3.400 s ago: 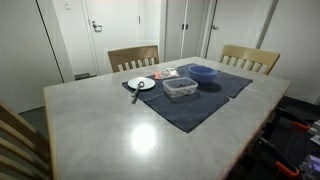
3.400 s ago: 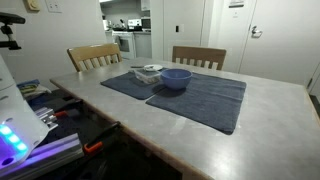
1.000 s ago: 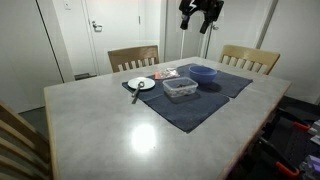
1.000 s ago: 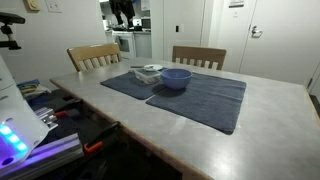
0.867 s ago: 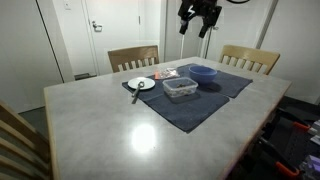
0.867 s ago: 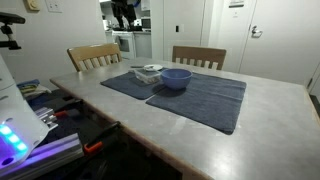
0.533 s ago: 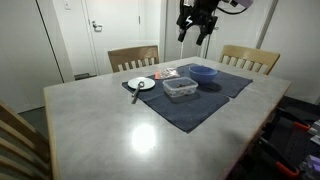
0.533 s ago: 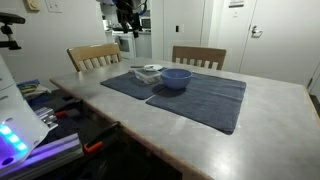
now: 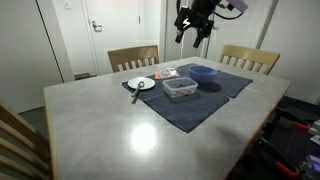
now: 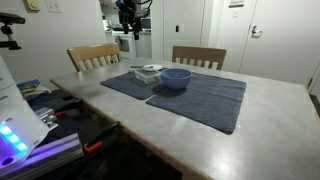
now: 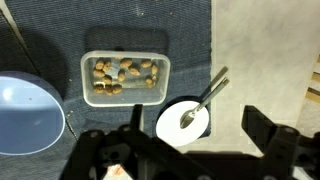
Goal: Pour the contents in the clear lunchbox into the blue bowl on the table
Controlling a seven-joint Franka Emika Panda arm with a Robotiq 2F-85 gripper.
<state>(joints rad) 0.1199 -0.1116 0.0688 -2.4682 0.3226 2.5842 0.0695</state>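
Claw (image 9: 190, 36) spread wide, high above table (image 9: 130, 135) | clear lunchbox (image 11: 125, 79) beside blue bowl (image 11: 28, 115)

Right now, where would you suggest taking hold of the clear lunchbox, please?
Probably the clear lunchbox end wall farthest from the blue bowl, pinched from above: it lies flat and open-topped, so tipping would spill over the bowl-side end.

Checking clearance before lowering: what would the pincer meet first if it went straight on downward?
Probably the clear lunchbox: the outside views show it about under the open pincer, beside the white plate with its utensil. Depth is unclear.
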